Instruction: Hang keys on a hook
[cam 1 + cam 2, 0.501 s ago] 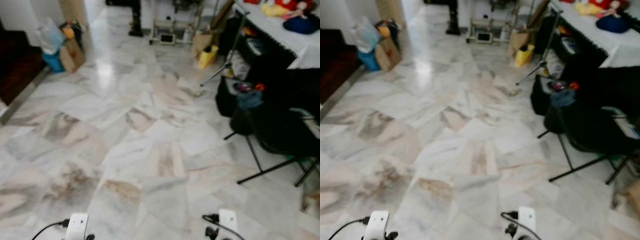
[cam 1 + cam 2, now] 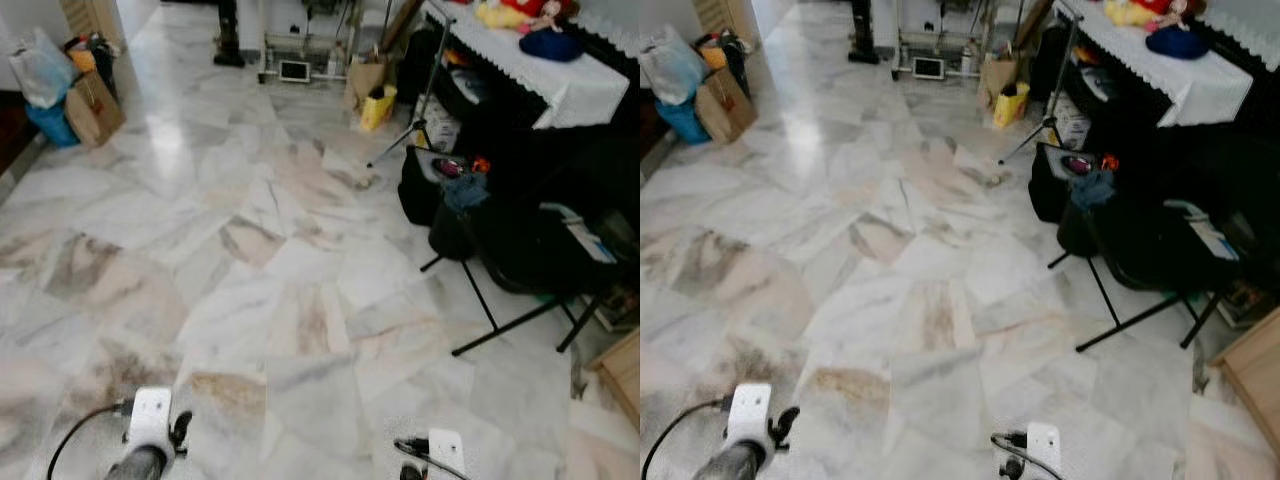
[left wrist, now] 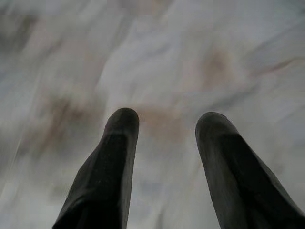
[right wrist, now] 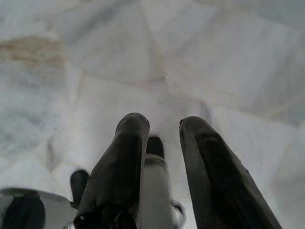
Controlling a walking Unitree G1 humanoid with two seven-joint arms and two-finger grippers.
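Note:
My left arm's wrist shows low at the bottom left, hanging over the marble floor. In the left wrist view my left gripper is open, with only blurred marble between its fingers. The right arm's wrist sits at the bottom edge, right of centre. My right gripper points down at the floor with its fingers a little apart and holding nothing. A silver and black part of my own body lies behind them.
A black folding chair with dark bags blocks the right side. Behind it is a table with a white cloth. A yellow bag and a tripod leg lie ahead. A cardboard box and bags stand far left. A wooden box is at the right edge.
The whole picture has shifted: the camera has turned slightly to the right, and the view is sharper. My left arm reaches a little further into view.

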